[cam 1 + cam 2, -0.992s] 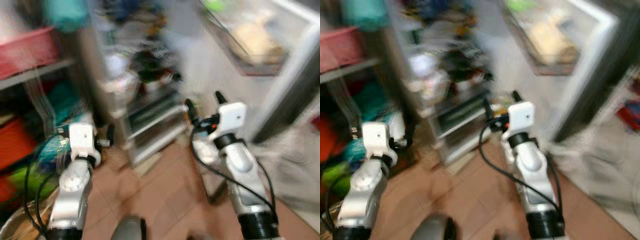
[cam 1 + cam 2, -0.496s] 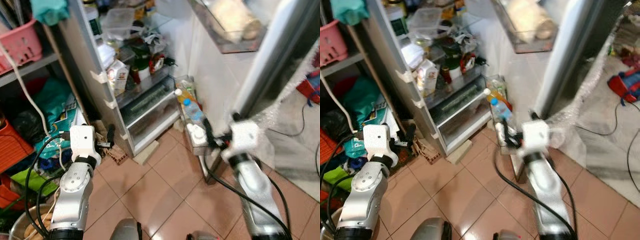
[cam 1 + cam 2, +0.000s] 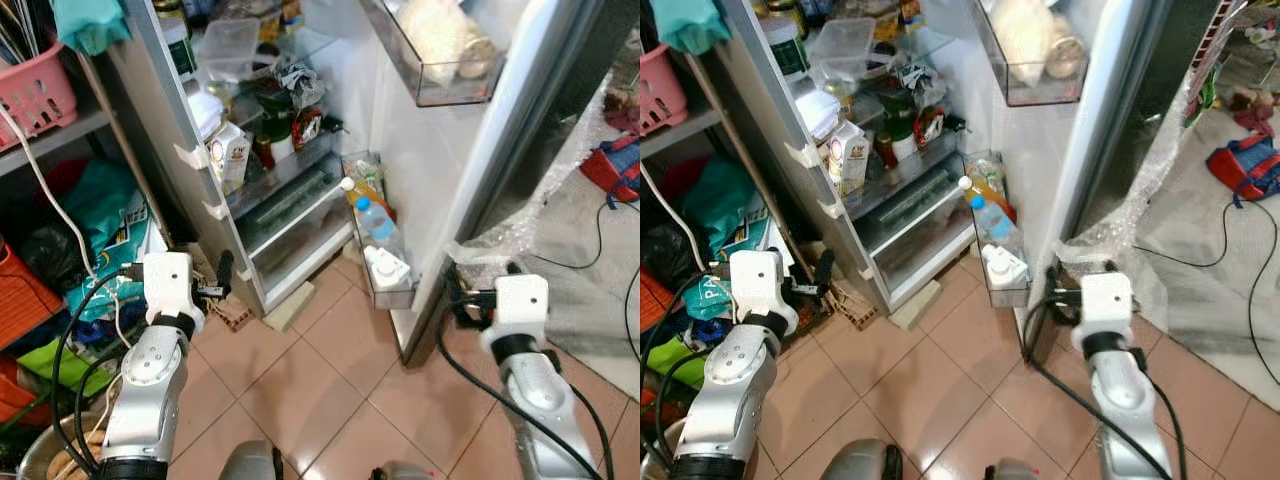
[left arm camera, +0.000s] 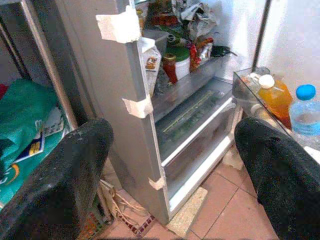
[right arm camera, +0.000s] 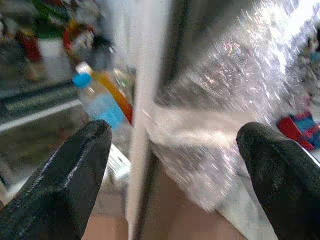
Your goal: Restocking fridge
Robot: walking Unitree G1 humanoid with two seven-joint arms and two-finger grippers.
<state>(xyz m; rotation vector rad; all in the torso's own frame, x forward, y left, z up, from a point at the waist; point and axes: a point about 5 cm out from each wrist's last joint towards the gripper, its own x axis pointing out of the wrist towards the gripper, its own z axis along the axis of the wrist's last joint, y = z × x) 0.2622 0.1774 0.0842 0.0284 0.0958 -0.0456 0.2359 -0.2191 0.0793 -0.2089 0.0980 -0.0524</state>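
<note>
I'm facing the open white fridge (image 3: 300,190), shelves crowded, door (image 3: 470,190) swung wide. My right pincer (image 5: 170,165) is hanging spread at the door's edge, left pincer (image 4: 170,175) spread, both carrying nothing. Restocking is looking about done.

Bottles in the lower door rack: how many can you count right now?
3, in a row in the door rack: an orange bottle farthest back, a blue-capped water bottle in the middle, a white bottle nearest. Others may sit hidden behind them.
</note>
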